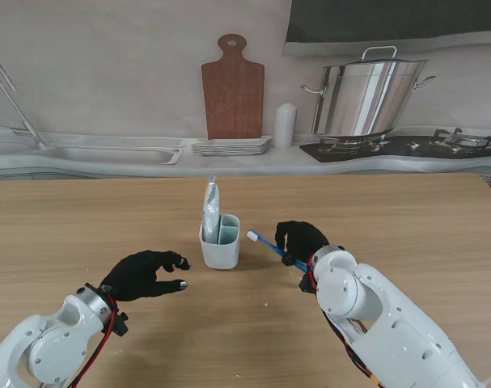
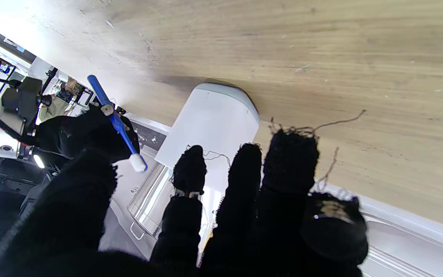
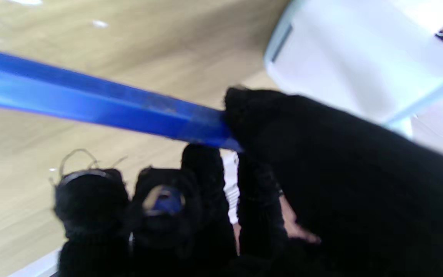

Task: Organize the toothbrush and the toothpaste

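A white three-compartment holder (image 1: 220, 243) stands mid-table, and a toothpaste tube (image 1: 210, 207) sits upright in its left compartment. My right hand (image 1: 301, 239), in a black glove, is shut on a blue toothbrush (image 1: 269, 246). The brush's white head (image 1: 252, 236) points at the holder's right rim, just short of it and raised off the table. The right wrist view shows the blue handle (image 3: 102, 105) pinched under the thumb, with the holder (image 3: 360, 73) beyond. My left hand (image 1: 145, 273) rests to the holder's left, fingers apart and holding nothing. The left wrist view shows the holder (image 2: 210, 127) ahead of the fingertips (image 2: 292, 154).
Behind the table runs a counter with a sink (image 1: 107, 152), a wooden cutting board (image 1: 232, 87), stacked plates (image 1: 231, 146), a white cylinder (image 1: 285, 124) and a large steel pot (image 1: 368, 95) on a stove. Bare wooden table (image 1: 407, 226) surrounds the holder.
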